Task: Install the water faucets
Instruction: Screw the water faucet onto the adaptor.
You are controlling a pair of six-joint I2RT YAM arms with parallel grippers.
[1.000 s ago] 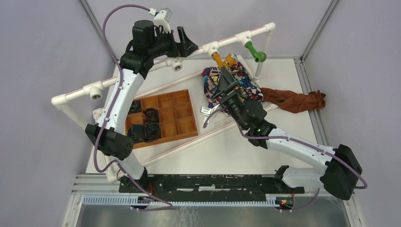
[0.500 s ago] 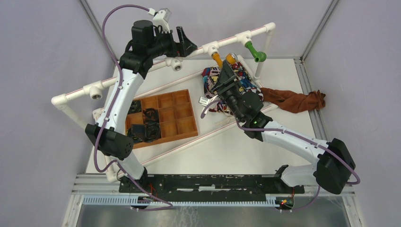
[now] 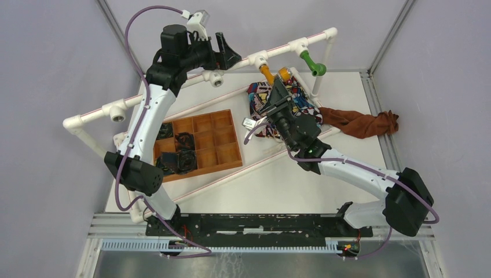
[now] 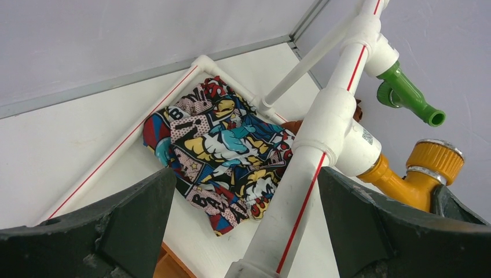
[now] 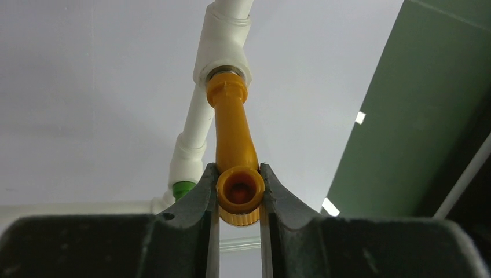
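The step in hand seemed to be the screwing in of the orange faucet [image 5: 231,133], and it looked well on its way. The faucet stood with its threaded end in the metal opening of a white fitting [image 5: 223,49] on the raised pipe [image 3: 173,91], above the far side of the tabletop [image 3: 278,185]. The right gripper [image 5: 238,172] reached up from below, and its fingers [image 5: 200,200] were closed tightly on the round end of the faucet, one finger on each side. The green faucet [image 3: 311,62] sat in the next fitting toward the end of the same pipe, so I judged that one as already installed. The left gripper [image 4: 246,172] was beside the pipe with its fingers [image 4: 136,214] fully apart and held nothing; the pipe showed between them in the wrist view, but I could not tell if they touched it. Under the faucets a patterned cloth [image 4: 220,145] lay on the tabletop, with a brown cloth [image 3: 359,124] beside it and a wooden tray [image 3: 228,153] further left. The next move probably called for a turn of the right wrist around the line of the thread, with the grip kept firm, so that the faucet would go in straight and not jam. Two other fittings [image 3: 216,80] along the pipe had bare openings.
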